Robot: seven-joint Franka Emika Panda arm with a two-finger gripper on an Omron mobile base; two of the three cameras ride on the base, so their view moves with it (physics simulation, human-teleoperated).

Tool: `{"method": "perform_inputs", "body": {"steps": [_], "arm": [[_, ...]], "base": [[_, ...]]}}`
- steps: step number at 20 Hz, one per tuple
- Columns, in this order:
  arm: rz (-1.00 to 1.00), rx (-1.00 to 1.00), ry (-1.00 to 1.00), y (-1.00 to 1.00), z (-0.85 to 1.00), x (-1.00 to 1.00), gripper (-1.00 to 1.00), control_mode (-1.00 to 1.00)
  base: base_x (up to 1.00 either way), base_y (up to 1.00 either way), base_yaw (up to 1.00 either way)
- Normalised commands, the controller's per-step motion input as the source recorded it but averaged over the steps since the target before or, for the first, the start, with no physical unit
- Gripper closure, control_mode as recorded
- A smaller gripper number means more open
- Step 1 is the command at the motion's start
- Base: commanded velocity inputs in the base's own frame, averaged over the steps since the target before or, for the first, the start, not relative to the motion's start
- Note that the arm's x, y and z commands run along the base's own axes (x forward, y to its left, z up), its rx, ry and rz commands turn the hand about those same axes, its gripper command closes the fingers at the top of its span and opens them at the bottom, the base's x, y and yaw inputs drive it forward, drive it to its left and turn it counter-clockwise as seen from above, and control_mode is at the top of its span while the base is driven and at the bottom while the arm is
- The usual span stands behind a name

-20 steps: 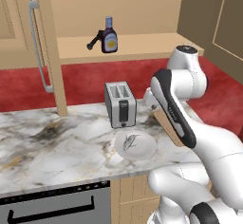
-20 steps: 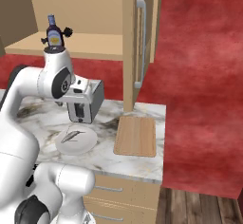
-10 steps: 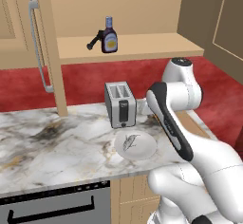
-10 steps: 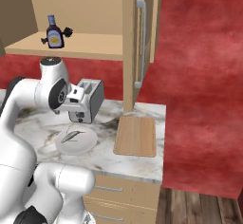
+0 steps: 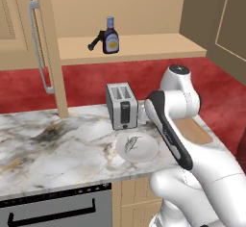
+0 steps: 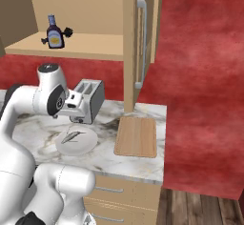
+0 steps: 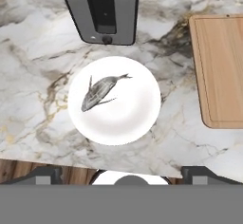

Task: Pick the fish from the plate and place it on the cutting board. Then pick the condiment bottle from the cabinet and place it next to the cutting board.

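- Two steps make up this task, and you are at the start of the first one: the fish (image 7: pixel 101 91) lies on the plate (image 7: pixel 137 114), not yet picked.
- Your end effector (image 7: pixel 122 175) hangs high above the tabletop (image 7: pixel 38 99) and looks straight down. Its two finger tips (image 7: pixel 45 174) stand far apart, with nothing between them.
- In the hand view the fish is above the finger tips and a little toward the left one, so it is not yet centred between them. It lies at an angle on the left half of the plate, tail toward the toaster (image 7: pixel 100 10).
- The cutting board (image 7: pixel 219 69) rests flat on the tabletop, near the plate on its right in the hand view, and nothing lies on it.
- For the next move, I think you should bring the end effector over the fish, turn the wrist so the jaws close across the slim body, and then go down until the tips almost touch the plate.
- Take care: the fish is thin and flat, so a grasp that stops too high will probably miss it.
- The condiment bottle (image 5: pixel 111 37) stands upright on the shelf of the cabinet (image 5: pixel 134 45), beside a small black tool (image 5: pixel 95 41). This step comes later.
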Motion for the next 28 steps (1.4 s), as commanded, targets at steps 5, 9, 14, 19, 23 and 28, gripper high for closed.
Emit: {"method": "perform_inputs", "body": {"steps": [5, 9, 14, 19, 23, 28], "arm": [[0.0, 0.0, 0.0, 0.15, -0.16, 0.0, -1.0, -1.0], [0.0, 0.0, 0.0, 0.11, -0.18, 0.0, -1.0, -1.0], [0.0, 0.0, 0.0, 0.03, -0.19, 0.0, -1.0, -1.0], [0.0, 0.0, 0.0, 0.04, -0.19, 0.0, -1.0, -1.0], [0.0, 0.0, 0.0, 0.06, -0.2, 0.0, -1.0, -1.0], [0.0, 0.0, 0.0, 0.1, -0.22, 0.0, -1.0, -1.0]], "base": [[0.0, 0.0, 0.0], [0.0, 0.0, 0.0], [0.0, 0.0, 0.0], [0.0, 0.0, 0.0], [0.0, 0.0, 0.0], [0.0, 0.0, 0.0]]}}
